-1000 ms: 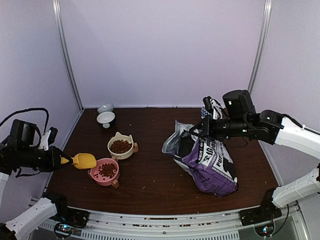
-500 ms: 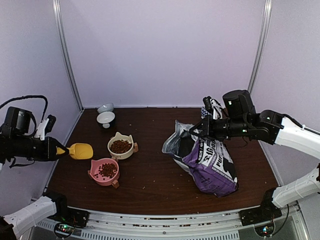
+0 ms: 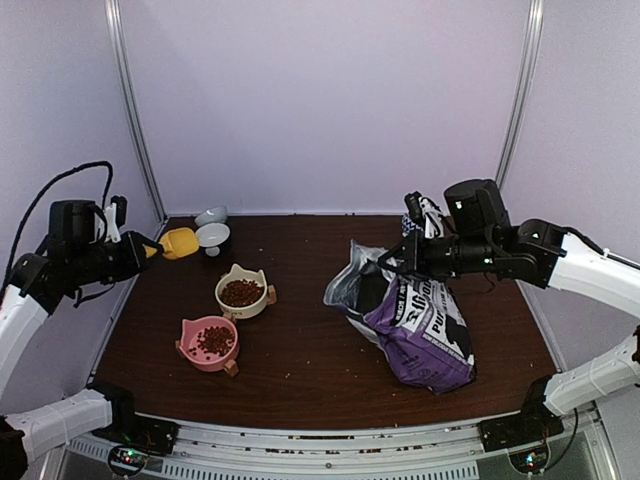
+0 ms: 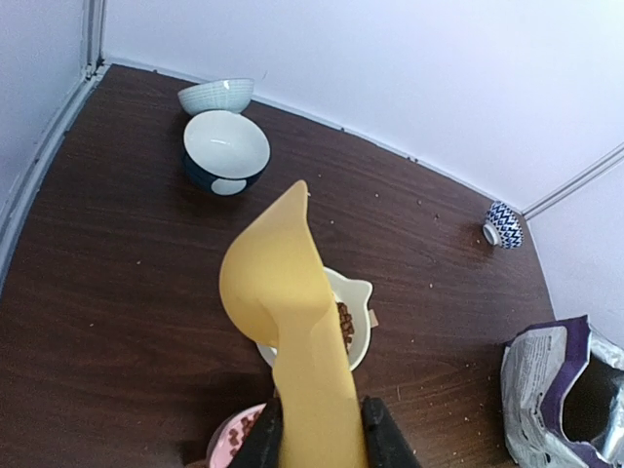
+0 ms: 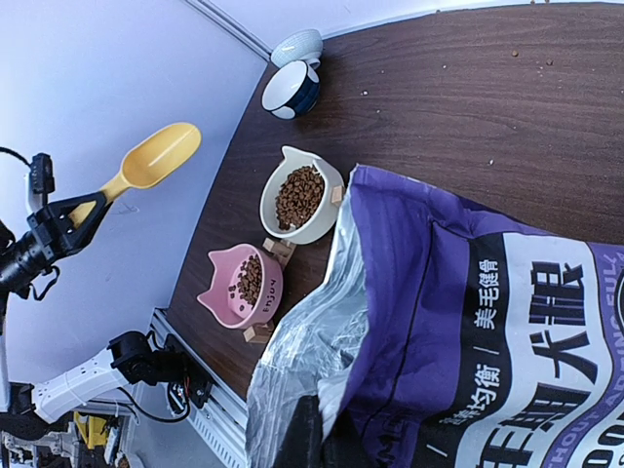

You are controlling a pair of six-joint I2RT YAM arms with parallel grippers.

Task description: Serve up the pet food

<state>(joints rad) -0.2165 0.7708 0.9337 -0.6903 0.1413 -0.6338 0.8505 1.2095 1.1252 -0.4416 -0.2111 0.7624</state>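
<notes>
left claw [image 3: 138,252] pinches yellow scoop [image 3: 180,242] handle, scoop looks empty; right claw [image 3: 400,262] clamped shut on bag [image 3: 425,335] lip. pet food [image 3: 241,292] in cream bowl [image 3: 221,297], pink bowl [image 3: 190,352]. i keep scoop level, clear bowls, set it down on table.

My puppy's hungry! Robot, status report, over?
Left pincer holds yellow scoop, raised, looks empty. Right pincer shut on bag. Pet food in cream bowl, pink bowl. Nothing blocking.
</notes>
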